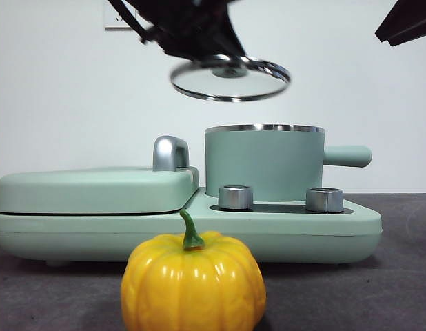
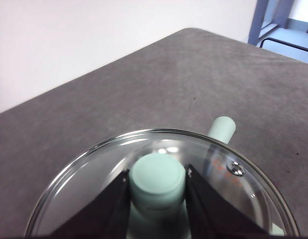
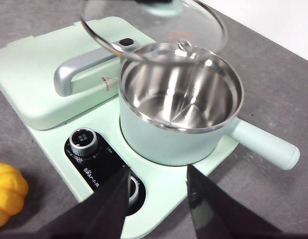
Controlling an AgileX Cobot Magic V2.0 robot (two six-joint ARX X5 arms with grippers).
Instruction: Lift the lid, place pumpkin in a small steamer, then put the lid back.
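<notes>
Left pincer (image 2: 158, 186) clamping lid (image 1: 230, 78) by knob above open small steamer (image 1: 264, 163); right pincer (image 3: 158, 196) open. One pumpkin (image 1: 193, 285), two dials (image 1: 236, 197).

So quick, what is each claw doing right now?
Left gripper: shut on the lid by its knob, above the small steamer.
Right gripper: open, holding nothing.
</notes>
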